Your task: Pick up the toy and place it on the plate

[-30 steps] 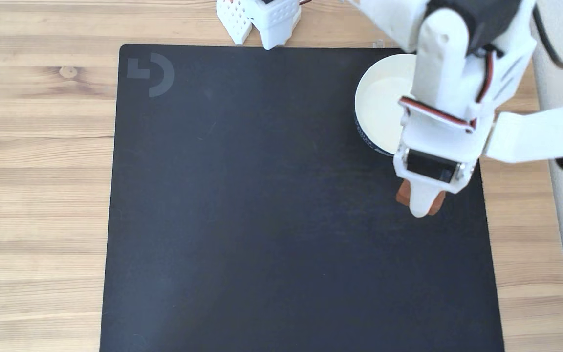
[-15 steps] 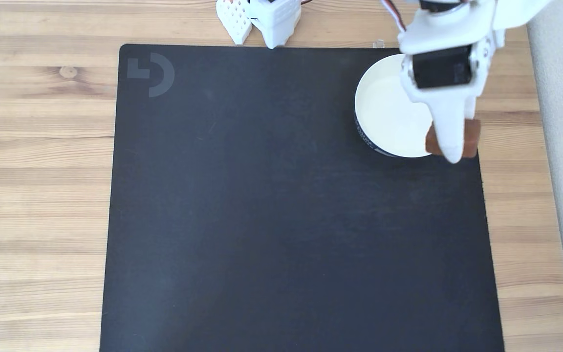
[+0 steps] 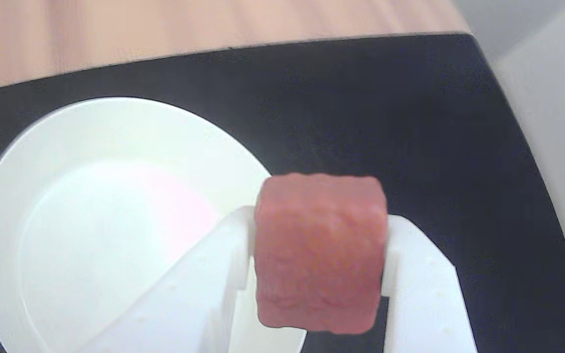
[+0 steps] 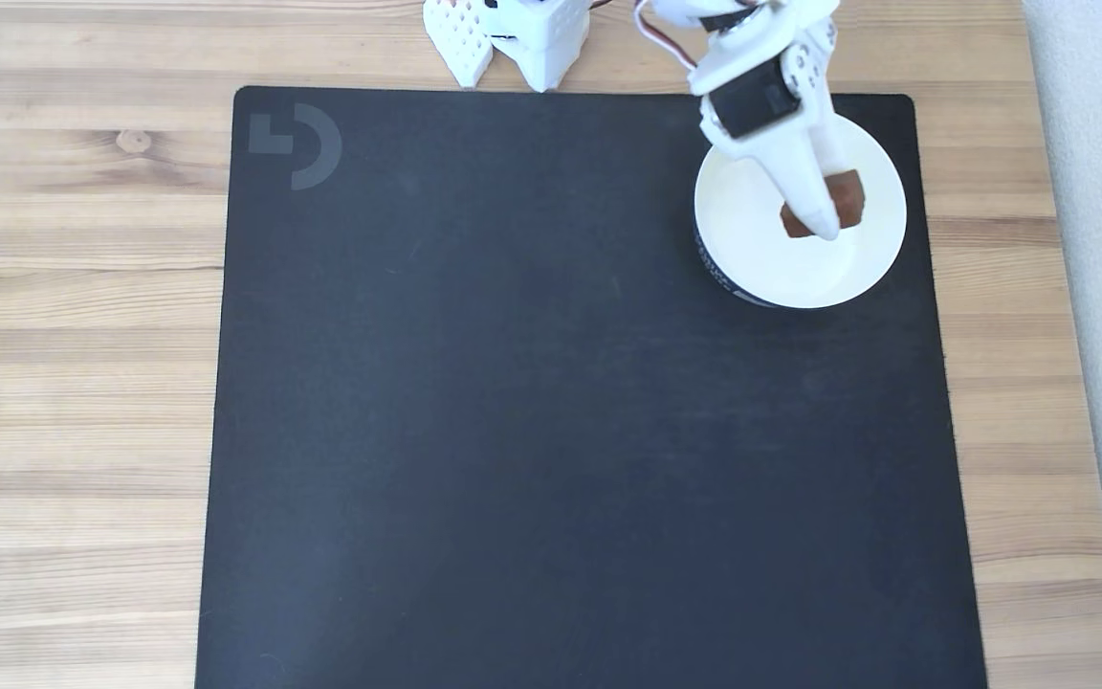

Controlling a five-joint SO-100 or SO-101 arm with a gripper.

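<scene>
Reddish-brown toy [image 4: 846, 201] pinched tight between both fingers of the white claw [image 4: 821, 222], hanging over the white plate [image 4: 781, 273], black mat [image 4: 532, 402] underneath, wooden surface [image 4: 73, 287] around.

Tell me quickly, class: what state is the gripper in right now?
Gripper: closed on the toy, holding it over the plate.

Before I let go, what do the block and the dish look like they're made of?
The block looks like soft foam or sponge: matte reddish-brown, pitted faces, rounded corners. The dish looks like glazed ceramic or hard plastic: plain white, smooth, faintly glossy. I can't tell which.
</scene>
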